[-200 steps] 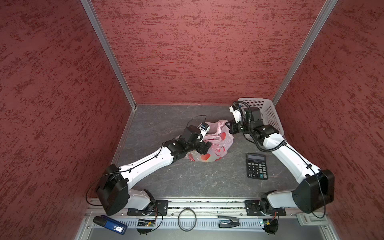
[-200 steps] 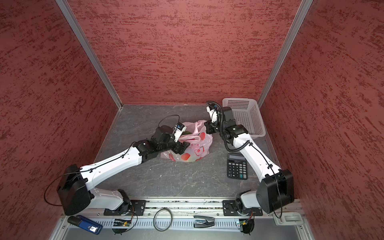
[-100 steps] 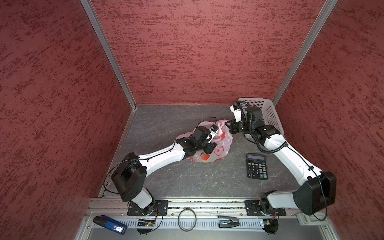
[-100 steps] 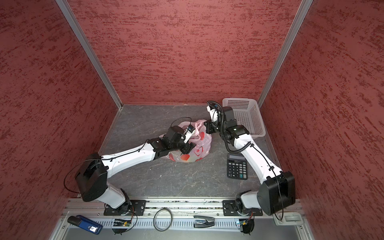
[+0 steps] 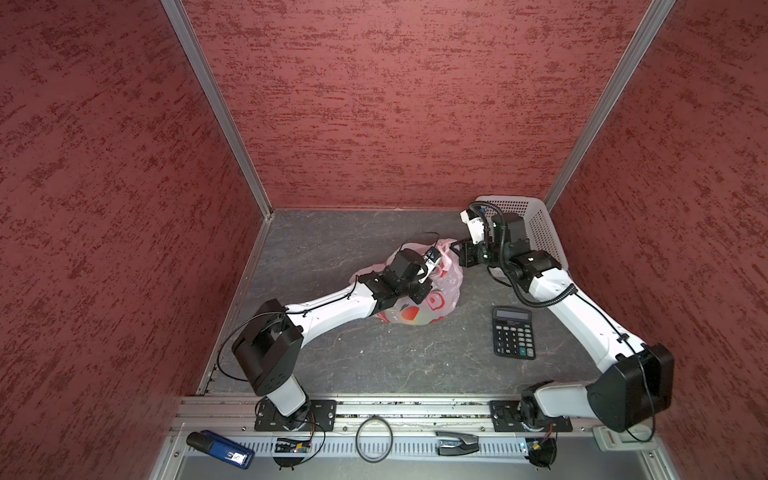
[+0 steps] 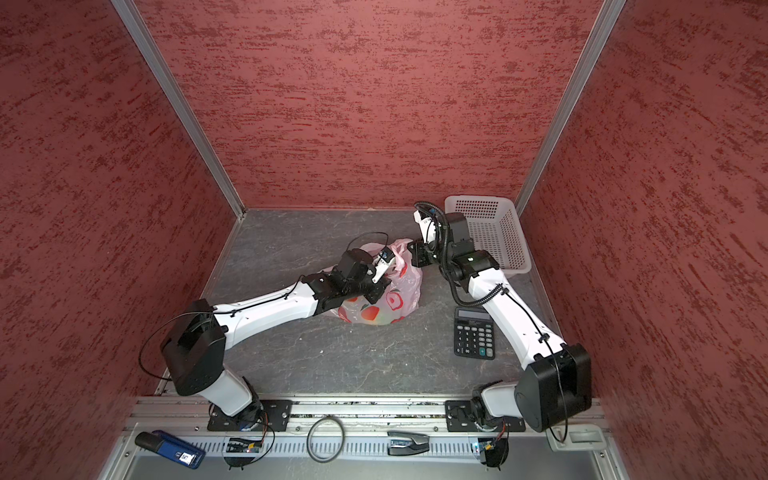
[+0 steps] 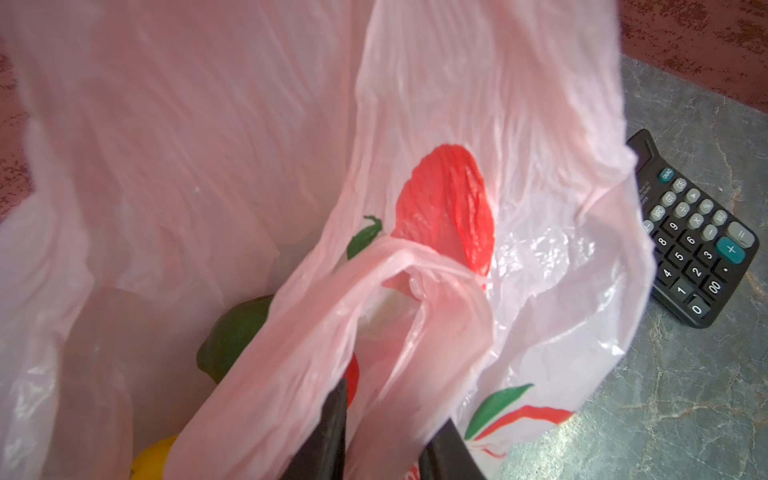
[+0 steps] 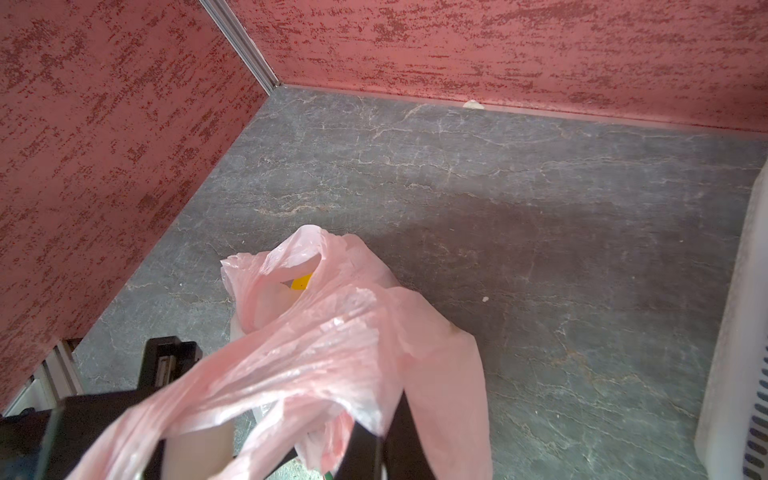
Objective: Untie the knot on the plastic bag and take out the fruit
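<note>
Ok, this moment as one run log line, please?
plastic bag: mouth open | fruit: inside | right hand: shut on plastic bag | left hand: astride strap, grip unclear

Links: smooth white shell segments [image 5: 336,309] on both arms
Joints: boxy matte-black housings [image 5: 268,351]
Cabling: thin black wires [image 5: 419,234], ribbed black conduit [image 5: 544,304]
Bases: black screwed plates [image 5: 324,415]

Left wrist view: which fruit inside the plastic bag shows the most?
The dark green fruit, a broad glossy curve beside the pink strap. The yellow fruit shows only a small patch, mostly covered by the plastic bag.
</note>
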